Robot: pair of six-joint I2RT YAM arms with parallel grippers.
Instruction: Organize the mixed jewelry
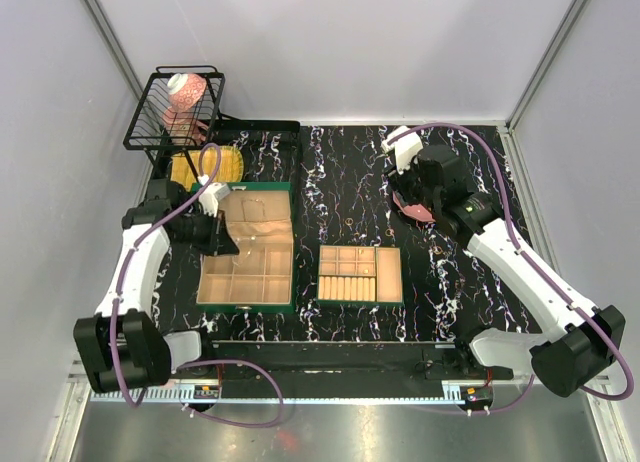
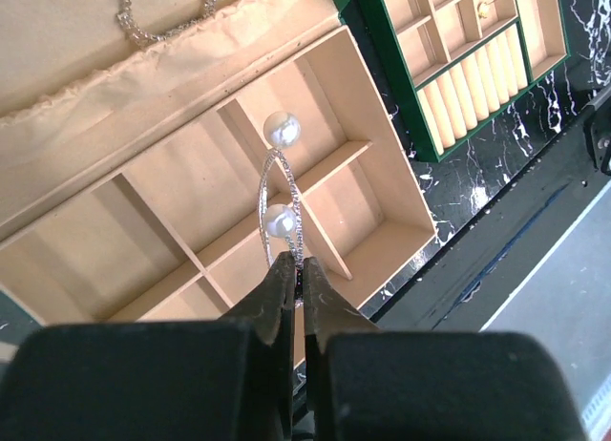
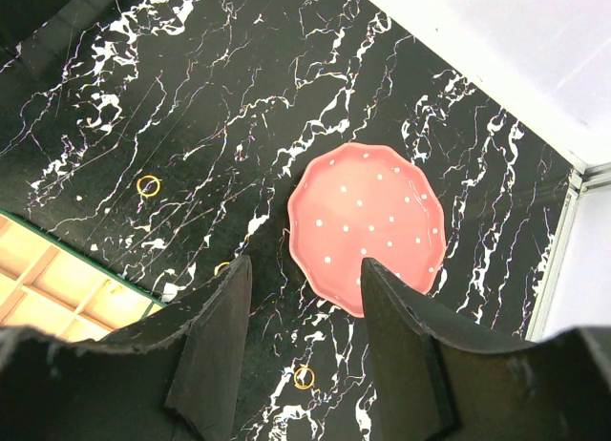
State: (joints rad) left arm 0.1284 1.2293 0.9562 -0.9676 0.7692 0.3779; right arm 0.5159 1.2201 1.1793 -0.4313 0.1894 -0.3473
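Silver pearl hoop [image 2: 282,221] hangs over the green box [image 1: 246,306], clenched in our left fingers [image 2: 277,288]; gold rings [image 3: 148,185] right of it await sorting, right fingers [image 3: 215,346] released.

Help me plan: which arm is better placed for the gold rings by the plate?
Right: the right gripper, open, hangs over the rings; the left gripper is shut on a hoop.

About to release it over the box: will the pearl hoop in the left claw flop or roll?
Probably stiff: the pearl hoop stands out from the left claw in an oval, no sag. Likely light: thin wire. Its two round pearls might make it roll, though the box dividers should stop it.
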